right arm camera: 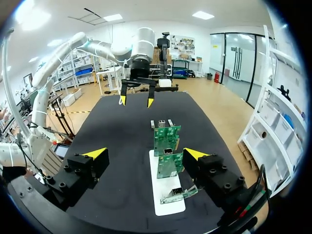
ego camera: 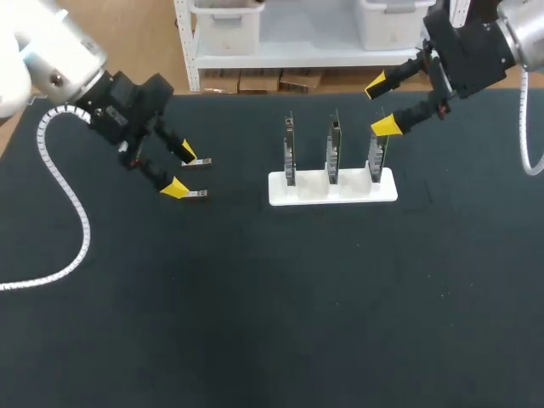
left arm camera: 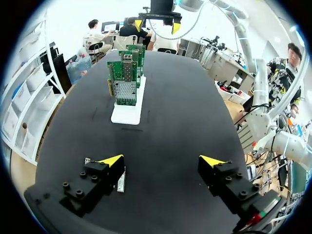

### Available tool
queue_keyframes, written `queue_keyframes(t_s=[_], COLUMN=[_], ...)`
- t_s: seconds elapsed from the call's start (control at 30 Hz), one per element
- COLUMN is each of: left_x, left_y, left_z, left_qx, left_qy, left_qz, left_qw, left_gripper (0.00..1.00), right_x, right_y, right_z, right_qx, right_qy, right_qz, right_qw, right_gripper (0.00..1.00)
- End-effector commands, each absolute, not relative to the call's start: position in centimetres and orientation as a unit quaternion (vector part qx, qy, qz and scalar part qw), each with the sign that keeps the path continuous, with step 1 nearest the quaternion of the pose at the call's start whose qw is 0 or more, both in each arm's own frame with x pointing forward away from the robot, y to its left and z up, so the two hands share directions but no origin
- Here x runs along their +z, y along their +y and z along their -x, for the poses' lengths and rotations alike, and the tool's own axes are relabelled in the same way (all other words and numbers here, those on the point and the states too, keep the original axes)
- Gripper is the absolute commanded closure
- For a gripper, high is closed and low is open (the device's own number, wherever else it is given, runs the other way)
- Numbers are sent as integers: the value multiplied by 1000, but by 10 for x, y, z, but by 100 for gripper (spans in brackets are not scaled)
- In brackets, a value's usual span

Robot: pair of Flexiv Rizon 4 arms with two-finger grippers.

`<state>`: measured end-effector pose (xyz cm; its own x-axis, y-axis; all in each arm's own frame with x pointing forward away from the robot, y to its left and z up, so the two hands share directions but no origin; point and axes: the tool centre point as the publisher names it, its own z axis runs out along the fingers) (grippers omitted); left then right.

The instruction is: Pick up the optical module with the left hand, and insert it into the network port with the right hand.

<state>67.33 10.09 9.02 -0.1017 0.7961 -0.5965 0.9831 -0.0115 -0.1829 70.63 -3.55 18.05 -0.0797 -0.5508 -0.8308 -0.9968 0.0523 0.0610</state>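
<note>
Left gripper: wide open, empty, optical module just beside, staged for pickup; right gripper: open, empty, waiting near network cards

Three upright cards stand spaced out on the white stand; gaps between wide.

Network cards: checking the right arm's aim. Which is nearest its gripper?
The card at the rack's right end, beside the right gripper's tip; the other two cards stand farther left.
</note>
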Motion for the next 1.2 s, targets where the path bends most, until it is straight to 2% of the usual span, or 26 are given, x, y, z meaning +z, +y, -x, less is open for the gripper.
queue_keyframes(t_s=[0.03, 0.23, 0.37, 0.5, 0.63, 0.73, 1.2], left_x=[89, 98, 114, 124, 109, 93, 45], left_y=[103, 97, 85, 82, 89, 103, 124], left_z=[-670, -677, -697, -689, -669, -657, -649], left_qx=[-289, -272, -194, -121, -111, -107, -99], left_qy=[684, 677, 706, 731, 752, 774, 753], left_qz=[-648, -662, -670, -665, -649, -623, -651], left_qw=[170, 174, 120, 92, 41, 24, 12], left_gripper=[0, 0, 0, 0, 0, 0, 0], right_x=[181, 181, 181, 181, 181, 181, 181], right_y=[-36, -36, -36, -36, -36, -36, -36], right_z=[-705, -705, -705, -705, -705, -705, -705], right_qx=[343, 343, 343, 343, 343, 343, 343], right_qy=[650, 650, 650, 650, 650, 650, 650], right_qz=[596, 596, 596, 596, 596, 596, 596], right_qw=[325, 325, 325, 325, 325, 325, 325], right_gripper=[0, 0, 0, 0, 0, 0, 0])
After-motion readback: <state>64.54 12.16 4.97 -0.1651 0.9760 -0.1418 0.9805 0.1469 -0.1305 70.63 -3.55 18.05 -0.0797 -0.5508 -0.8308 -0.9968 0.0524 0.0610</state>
